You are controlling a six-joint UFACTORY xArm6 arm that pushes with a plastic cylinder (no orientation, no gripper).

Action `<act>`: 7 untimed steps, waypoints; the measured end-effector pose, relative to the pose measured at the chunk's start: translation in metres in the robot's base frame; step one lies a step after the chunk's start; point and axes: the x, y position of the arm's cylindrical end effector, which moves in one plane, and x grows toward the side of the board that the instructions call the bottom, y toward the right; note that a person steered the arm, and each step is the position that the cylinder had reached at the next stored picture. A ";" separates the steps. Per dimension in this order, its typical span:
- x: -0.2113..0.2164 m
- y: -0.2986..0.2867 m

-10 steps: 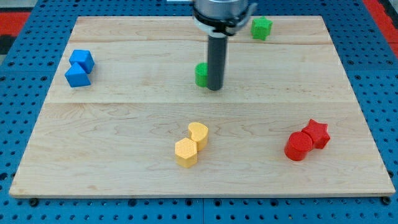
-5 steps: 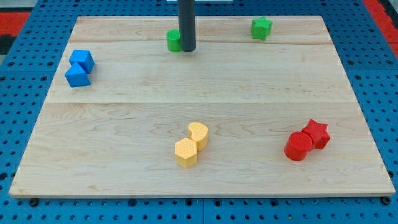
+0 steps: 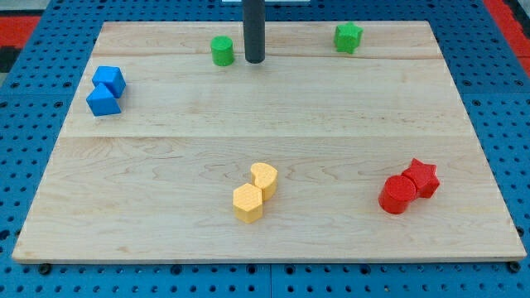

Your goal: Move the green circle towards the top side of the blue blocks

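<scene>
The green circle (image 3: 221,50) stands near the view's top, left of centre. My tip (image 3: 254,61) rests on the board just to the circle's right, a small gap apart from it. Two blue blocks sit touching at the view's left: a blue cube (image 3: 109,80) and another blue block (image 3: 103,100) just below it. The green circle is to the right of and above the blue blocks, a good distance away.
A green star (image 3: 348,36) sits at the view's top right. A yellow heart (image 3: 264,177) and a yellow hexagon (image 3: 247,203) touch at bottom centre. A red cylinder (image 3: 397,195) and a red star (image 3: 421,176) touch at bottom right. The wooden board (image 3: 166,165) lies on a blue pegboard.
The green circle went from the board's middle up and left to the top strip. My tip pushed it there, then drew slightly right, leaving a gap.
</scene>
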 end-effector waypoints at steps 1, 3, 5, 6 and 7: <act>-0.021 -0.036; -0.039 -0.087; -0.006 -0.044; 0.006 -0.075; -0.010 -0.098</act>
